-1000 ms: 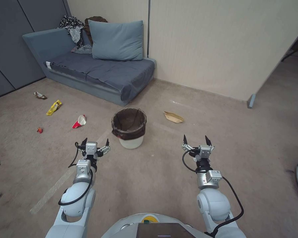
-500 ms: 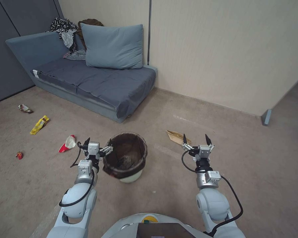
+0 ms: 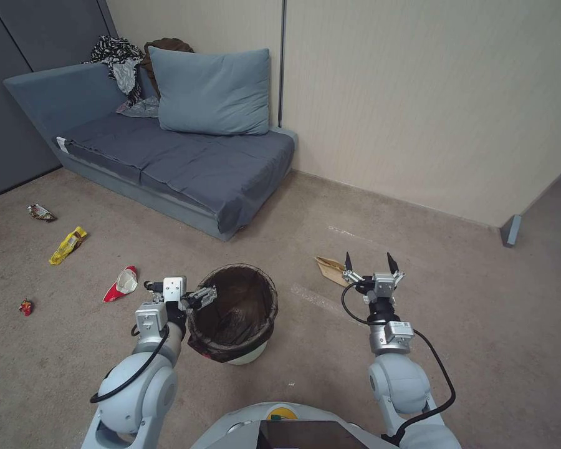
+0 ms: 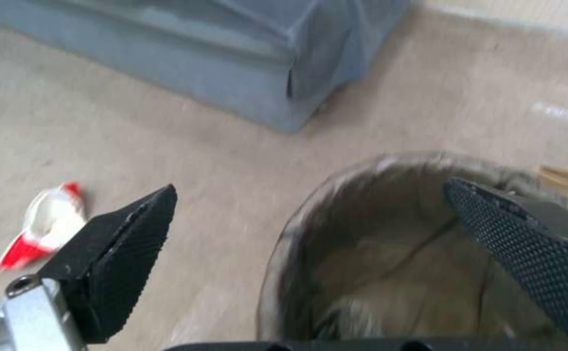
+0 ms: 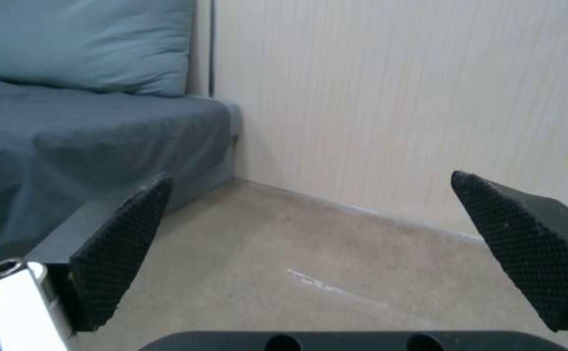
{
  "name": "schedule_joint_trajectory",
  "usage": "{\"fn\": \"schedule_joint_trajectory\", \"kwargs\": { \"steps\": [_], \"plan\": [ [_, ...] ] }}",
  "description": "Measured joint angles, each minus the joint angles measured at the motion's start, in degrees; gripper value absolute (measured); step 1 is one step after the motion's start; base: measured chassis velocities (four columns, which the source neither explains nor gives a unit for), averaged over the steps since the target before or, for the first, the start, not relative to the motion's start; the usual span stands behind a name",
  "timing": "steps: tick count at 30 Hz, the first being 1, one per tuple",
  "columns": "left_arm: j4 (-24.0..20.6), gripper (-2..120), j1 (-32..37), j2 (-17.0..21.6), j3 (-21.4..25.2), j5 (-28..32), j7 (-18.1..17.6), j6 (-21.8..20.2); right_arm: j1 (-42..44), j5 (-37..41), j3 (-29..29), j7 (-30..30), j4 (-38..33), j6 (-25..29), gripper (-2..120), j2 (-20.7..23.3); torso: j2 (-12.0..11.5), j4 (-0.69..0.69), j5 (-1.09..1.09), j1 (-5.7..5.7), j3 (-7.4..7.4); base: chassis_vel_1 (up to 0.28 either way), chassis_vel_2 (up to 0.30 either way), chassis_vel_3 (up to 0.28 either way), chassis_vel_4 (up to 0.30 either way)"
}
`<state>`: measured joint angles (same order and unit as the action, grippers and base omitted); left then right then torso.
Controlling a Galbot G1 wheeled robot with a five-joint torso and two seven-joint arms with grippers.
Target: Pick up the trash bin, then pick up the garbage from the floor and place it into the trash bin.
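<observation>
The trash bin (image 3: 234, 318) stands on the carpet floor (image 3: 330, 374) just in front of the robot, its dark liner bag (image 3: 221, 346) folded over the rim and the white body showing below. The left gripper (image 3: 190, 296) is at the bin's left rim with its jaws apart. In the left wrist view, 1 finger (image 4: 125, 248) sits outside the bin over the carpet and the other finger (image 4: 524, 253) over the bin's opening, so the rim (image 4: 310, 204) lies between them; whether either finger touches the liner cannot be told.

The right gripper (image 3: 368, 265) hangs to the right of the bin, well apart from it, jaws wide apart and holding nothing, with a tan paper tray (image 3: 329, 269) on the floor just beyond it.

To the bin's left lie a crushed red-and-white cup (image 3: 121, 284), a yellow wrapper (image 3: 67, 244), a brown wrapper (image 3: 41, 213) and a small red scrap (image 3: 25, 306). A grey sofa (image 3: 187, 162) stands against the wall behind.
</observation>
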<state>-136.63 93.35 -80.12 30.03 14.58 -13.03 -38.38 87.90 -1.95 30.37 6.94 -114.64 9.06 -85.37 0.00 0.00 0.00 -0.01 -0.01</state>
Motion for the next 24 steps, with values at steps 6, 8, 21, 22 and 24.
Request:
{"fn": "schedule_joint_trajectory", "kwargs": {
  "steps": [6,8,21,22,24],
  "plan": [
    [-2.94,100,3.16,0.66,0.75,1.49,-1.66,-3.7,-0.04,0.05,0.47,0.03,0.0,-0.18,100,0.21,0.0,0.0,0.0,0.0,0.0,0.0,0.0,0.0,0.0],
    [-4.44,100,4.88,0.81,0.82,2.65,-2.57,-3.91,0.0,0.07,0.63,0.06,0.02,-0.19,100,0.22,0.0,0.01,-0.01,0.01,0.01,0.0,0.0,0.0,0.0],
    [-5.7,100,6.9,1.2,0.84,5.87,-4.9,-4.1,-0.36,0.18,0.64,-0.43,0.09,-0.13,100,0.3,0.0,-0.01,-0.01,0.0,0.01,0.0,0.0,0.0,0.0],
    [-4.24,100,5.29,1.2,0.71,6.34,-4.59,-4.07,-0.3,0.17,0.6,-0.58,-0.01,-0.11,100,0.3,0.0,0.0,0.0,0.0,0.01,0.0,0.0,0.0,0.0],
    [-1.31,100,2.29,1.72,0.86,8.86,-3.7,-3.99,-0.08,0.16,0.61,-0.78,-0.16,-0.08,100,0.35,0.0,0.0,-0.01,0.0,0.02,0.0,0.0,0.0,0.0]
  ]
}}
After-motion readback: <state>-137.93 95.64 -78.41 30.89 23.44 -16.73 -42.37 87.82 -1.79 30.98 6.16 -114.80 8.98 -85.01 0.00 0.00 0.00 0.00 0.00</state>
